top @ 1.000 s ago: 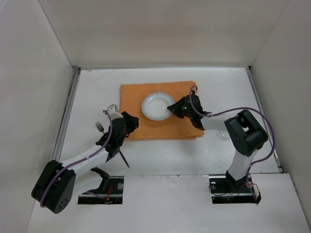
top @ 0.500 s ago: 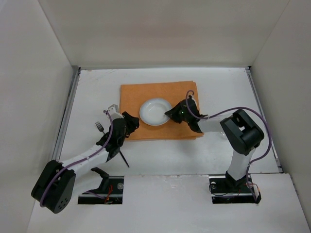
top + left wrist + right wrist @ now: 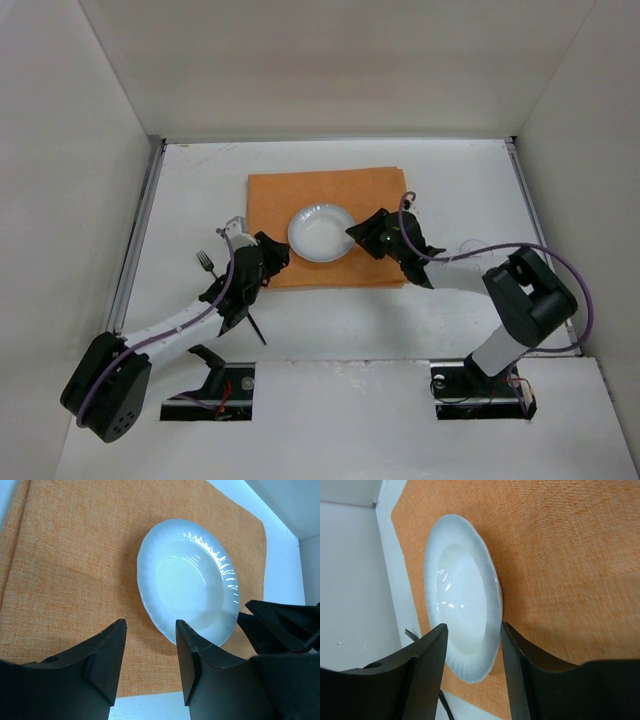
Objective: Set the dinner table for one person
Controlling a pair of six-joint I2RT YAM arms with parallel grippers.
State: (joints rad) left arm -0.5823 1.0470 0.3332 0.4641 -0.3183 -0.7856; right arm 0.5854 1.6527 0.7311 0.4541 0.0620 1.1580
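Dinner table (image 3: pixel 190 180): white top, rails at its 9 & 3 o'clock edges, walls close on 3 sides. Orange mat (image 3: pixel 300 195) lies near table ctr, toward 12. White plate (image 3: pixel 320 232) sits flat on mat's middle, well bare white. R gripper (image 3: pixel 473 627) at plate's 3 o'clock: fingers apart, rim btwn them, not clamped. L gripper (image 3: pixel 150 626) at plate's 8 o'clock over mat's near edge: fingers apart, nothing held. Fork (image 3: pixel 205 262) on bare table at mat's 8 o'clock.

White matte dinner table (image 3: pixel 450 180), flat, w/ side rails.
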